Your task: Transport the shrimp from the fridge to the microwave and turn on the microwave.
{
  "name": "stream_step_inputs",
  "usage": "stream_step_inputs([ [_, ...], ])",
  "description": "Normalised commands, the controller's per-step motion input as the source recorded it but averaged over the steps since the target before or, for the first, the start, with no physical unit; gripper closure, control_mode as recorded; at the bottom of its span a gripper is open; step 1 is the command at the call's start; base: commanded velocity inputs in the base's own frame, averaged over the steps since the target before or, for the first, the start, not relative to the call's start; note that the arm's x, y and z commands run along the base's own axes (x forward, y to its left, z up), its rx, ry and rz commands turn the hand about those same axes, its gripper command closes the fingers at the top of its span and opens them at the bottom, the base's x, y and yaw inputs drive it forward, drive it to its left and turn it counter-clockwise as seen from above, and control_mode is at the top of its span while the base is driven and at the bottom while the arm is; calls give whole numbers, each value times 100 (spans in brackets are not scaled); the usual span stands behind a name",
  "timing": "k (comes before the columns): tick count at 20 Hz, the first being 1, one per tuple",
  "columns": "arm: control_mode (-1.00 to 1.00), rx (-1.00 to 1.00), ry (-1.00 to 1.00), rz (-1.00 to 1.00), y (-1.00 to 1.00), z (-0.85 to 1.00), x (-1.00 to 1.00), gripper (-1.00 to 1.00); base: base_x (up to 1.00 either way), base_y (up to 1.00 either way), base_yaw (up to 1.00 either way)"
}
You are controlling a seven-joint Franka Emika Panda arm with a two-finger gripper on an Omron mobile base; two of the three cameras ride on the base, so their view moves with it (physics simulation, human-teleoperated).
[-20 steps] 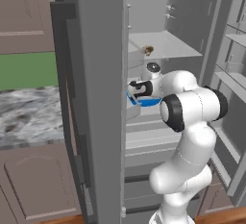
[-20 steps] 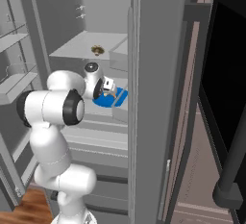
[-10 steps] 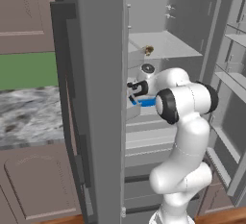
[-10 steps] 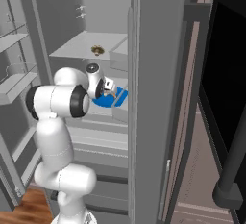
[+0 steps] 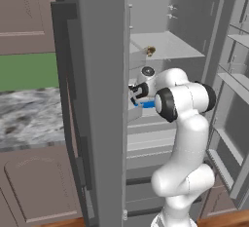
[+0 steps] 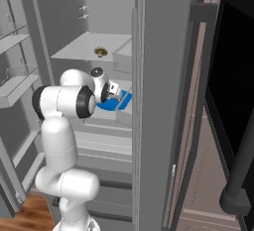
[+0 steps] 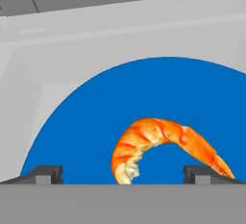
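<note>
Your gripper (image 7: pixel 123 172) is spread wide, released, nothing held. In the hand view its two dark fingertips (image 7: pixel 42 174) stand well apart at the bottom edge, one on each side of the shrimp (image 7: pixel 161 143).

The shrimp lies between the tips, an orange curved piece with its pale thick end toward the left tip and its thin tail running down toward the right tip. Neither tip can be seen touching it. It rests on a blue plate (image 7: pixel 96 122), which sits on a pale grey shelf (image 7: pixel 29 98) inside the fridge (image 5: pixel 104 99).

From the left base view, your hand (image 5: pixel 140 90) reaches in past the edge of the open fridge door (image 5: pixel 92 75), with a sliver of the blue plate (image 5: pixel 147 104) showing just beneath it. From the right base view the same hand (image 6: pixel 110 90) sits over the plate (image 6: pixel 115 102), on the middle shelf level.

One shelf up, a small brown roundish lump (image 5: pixel 150 51) sits on the pale surface, well apart from your hand; it shows again in the right base view (image 6: pixel 100 51).

Outward to the right side, the microwave (image 6: pixel 233 76) shows its black glass door and dark bar handle (image 6: pixel 243 160). To the left, a grey marbled counter (image 5: pixel 29 116) lies beside the fridge.
</note>
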Motion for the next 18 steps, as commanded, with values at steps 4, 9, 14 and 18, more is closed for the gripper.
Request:
stream_step_inputs([
  [4,-100,0,0,-4,0,0,34,-100,0,0,0],
  [9,-100,0,0,-4,0,-10,13,-100,0,0,0],
  [14,-100,0,0,-8,0,-29,0,-100,0,0,0],
  [18,-100,0,2,-16,0,-32,0,-100,0,0,0],
])
